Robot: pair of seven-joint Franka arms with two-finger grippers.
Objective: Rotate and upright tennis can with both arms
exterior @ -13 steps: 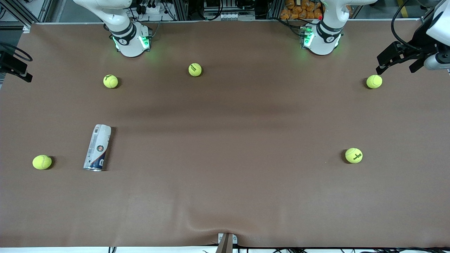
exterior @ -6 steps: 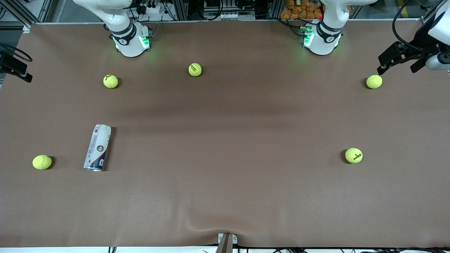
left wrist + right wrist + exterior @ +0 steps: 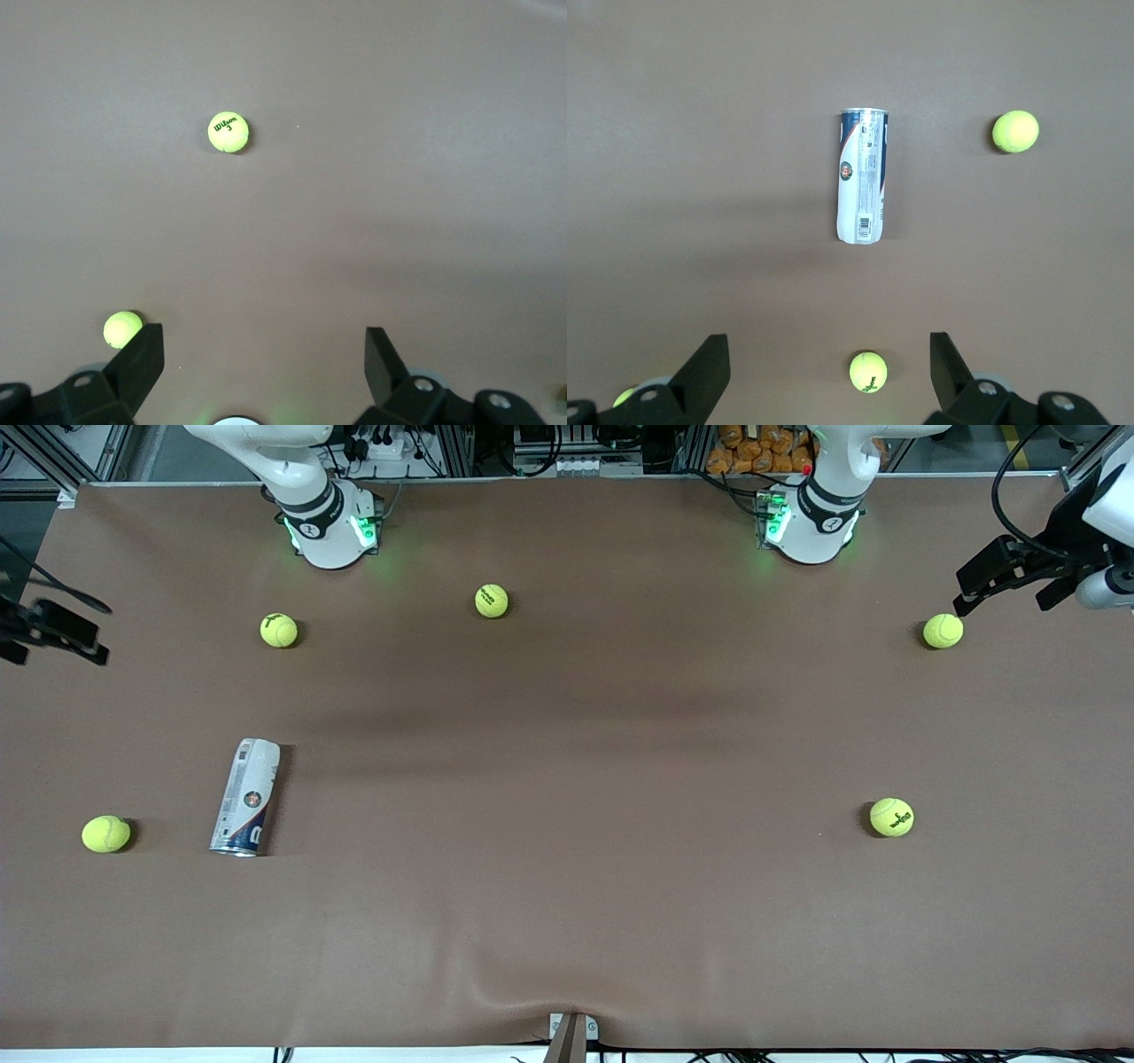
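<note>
The tennis can lies on its side on the brown table, toward the right arm's end, its silver rim pointing at the front camera. In the right wrist view the tennis can lies well apart from my right gripper, which is open and empty. That right gripper hangs over the table's edge at the right arm's end. My left gripper hovers over the left arm's end of the table, open, with bare table between its fingers.
Several yellow-green tennis balls lie scattered: one beside the can, one and one near the bases, one under the left gripper's reach, one nearer the camera.
My right gripper has swung in over the table's edge at its end. The left gripper has shifted slightly. The can and balls have not moved.
</note>
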